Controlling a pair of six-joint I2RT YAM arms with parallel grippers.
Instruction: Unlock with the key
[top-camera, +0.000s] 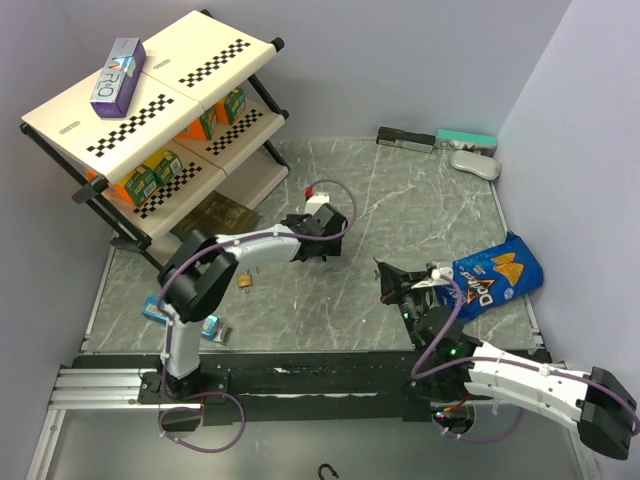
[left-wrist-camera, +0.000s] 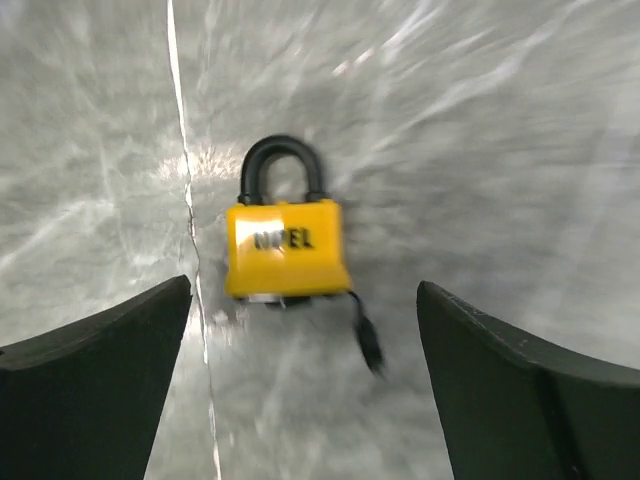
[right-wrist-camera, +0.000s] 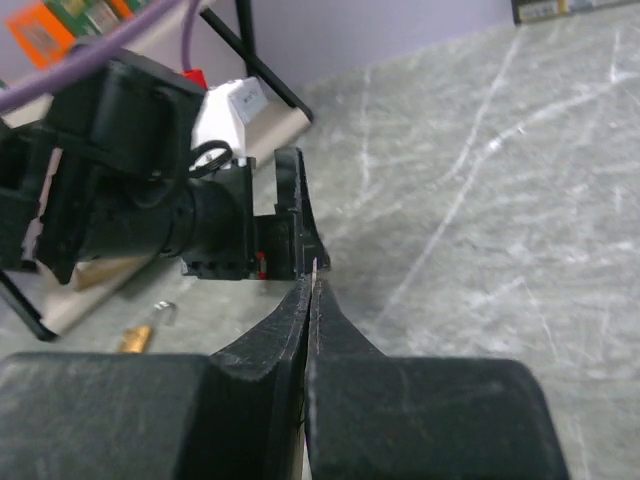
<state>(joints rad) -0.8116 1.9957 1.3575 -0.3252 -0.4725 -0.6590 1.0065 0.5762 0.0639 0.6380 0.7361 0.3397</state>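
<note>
A yellow padlock (left-wrist-camera: 285, 250) with a black shackle lies flat on the grey marble-patterned table (left-wrist-camera: 480, 150). A short dark cord (left-wrist-camera: 365, 338) trails from its lower edge. My left gripper (left-wrist-camera: 303, 322) hangs just above it, open, one finger on each side and nothing between them. In the top view the left gripper (top-camera: 312, 248) hides this padlock. My right gripper (right-wrist-camera: 313, 285) is shut on the key (right-wrist-camera: 315, 268), a thin metal sliver poking out past the tips. It points at the left gripper from the right, and in the top view the right gripper (top-camera: 385, 272) sits a short way off.
A small brass padlock (top-camera: 245, 283) lies left of the left gripper. A shelf rack (top-camera: 160, 110) with boxes stands at the back left. A blue chip bag (top-camera: 495, 275) lies right of the right arm. Small items (top-camera: 440, 140) sit along the back wall.
</note>
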